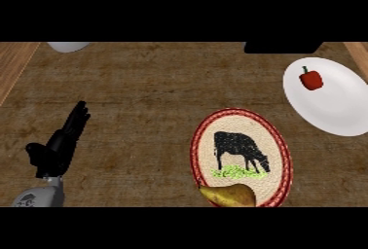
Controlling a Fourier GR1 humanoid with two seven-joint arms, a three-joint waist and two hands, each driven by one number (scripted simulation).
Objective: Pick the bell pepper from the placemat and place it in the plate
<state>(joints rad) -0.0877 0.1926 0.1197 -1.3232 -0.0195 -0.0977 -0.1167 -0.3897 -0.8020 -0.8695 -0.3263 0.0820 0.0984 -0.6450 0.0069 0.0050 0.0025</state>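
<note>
Counter, plate clipped at right edge

Bare brown counter lies open across the middle and left, from the left hand resting at the left edge to the oval placemat at lower right, whose near rim carries a yellowish fruit; a white plate fills the upper right, and a pale object and a black object line the far edge.
</note>
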